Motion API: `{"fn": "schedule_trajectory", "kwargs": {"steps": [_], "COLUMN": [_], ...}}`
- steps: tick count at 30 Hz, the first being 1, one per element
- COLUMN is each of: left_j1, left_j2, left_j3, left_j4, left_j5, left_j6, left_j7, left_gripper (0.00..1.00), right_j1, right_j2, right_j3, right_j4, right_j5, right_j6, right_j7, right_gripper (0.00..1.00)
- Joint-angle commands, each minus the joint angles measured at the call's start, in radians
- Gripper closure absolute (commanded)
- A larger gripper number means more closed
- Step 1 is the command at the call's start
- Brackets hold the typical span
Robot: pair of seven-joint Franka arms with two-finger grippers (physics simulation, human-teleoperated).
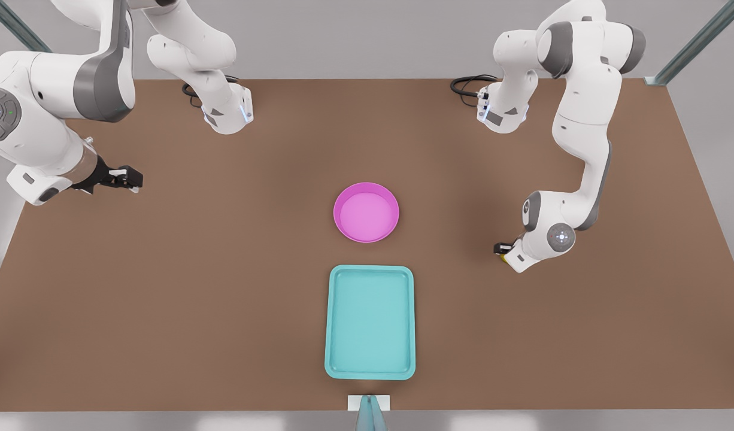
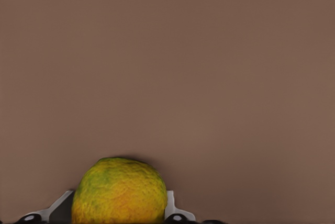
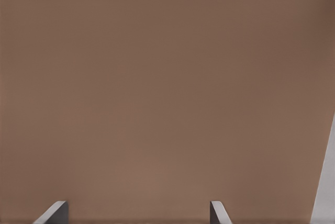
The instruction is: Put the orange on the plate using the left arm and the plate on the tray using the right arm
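Small roundish yellow-orange orange (image 2: pixel 120 192) with greenish mottling and pebbled skin, low on the brown counter (image 1: pixel 223 299) at the front view's right, well apart from the round glossy magenta-pink plate (image 1: pixel 336 212). Likely light, firm with slight give, and prone to rolling if nudged. Best taken across the widest part, pads on opposite flanks, pressure moderate so as not to bruise or squirt it out.

Left claw (image 1: pixel 502 250) down over the fruit, fingers (image 2: pixel 175 214) pressed to either flank and apparently clenched on it. In the left wrist view, no gap to be seen between pad and peel.

Plate shallow, raised rim, probably stiff and slick. To be pinched at the rim, with care against tilt. Sits mid-counter, empty, near the short end of the rectangular teal plastic tray (image 1: pixel 330 323) but not touching it. Tray bare, lip raised all round, corners rounded.

Right claw (image 1: pixel 127 178) released, fingers (image 3: pixel 57 213) spread, waiting at the front view's left, away from the plate.
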Motion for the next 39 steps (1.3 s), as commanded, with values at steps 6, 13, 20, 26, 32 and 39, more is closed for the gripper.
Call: {"fn": "schedule_trajectory", "kwargs": {"steps": [6,13,20,26,32,39], "left_j1": [-0.011,-0.484,-0.727,-0.726,-0.713,-0.522], "left_j2": [-0.048,-0.119,-0.018,0.055,-0.189,-0.231], "left_j3": [-0.002,-0.046,-0.046,-0.043,0.199,0.497], "left_j4": [0.001,0.237,0.298,0.298,0.453,0.743], "left_j5": [0.0,-0.011,-0.065,-0.065,-0.101,-0.154], "left_j6": [-0.039,-0.41,-0.38,-0.275,-0.864,-1.119], "left_j7": [-0.021,-0.6,-0.808,-0.817,-0.618,-0.188], "left_gripper": [0.29,0.28,0.28,0.03,0.0,0.0], "right_j1": [-0.001,-0.001,-0.001,-0.001,0.005,0.157], "right_j2": [-0.001,-0.002,-0.002,0.005,0.008,0.192], "right_j3": [0.0,0.0,0.0,0.0,0.0,0.0], "right_j4": [0.0,-0.001,-0.009,-0.013,-0.047,-0.317], "right_j5": [0.0,0.0,0.0,0.0,0.025,0.393], "right_j6": [0.0,0.0,0.001,0.007,0.012,0.496], "right_j7": [-0.001,-0.003,-0.001,-0.001,-0.006,0.037], "right_gripper": [0.0,0.0,0.0,0.0,0.0,0.0]}}
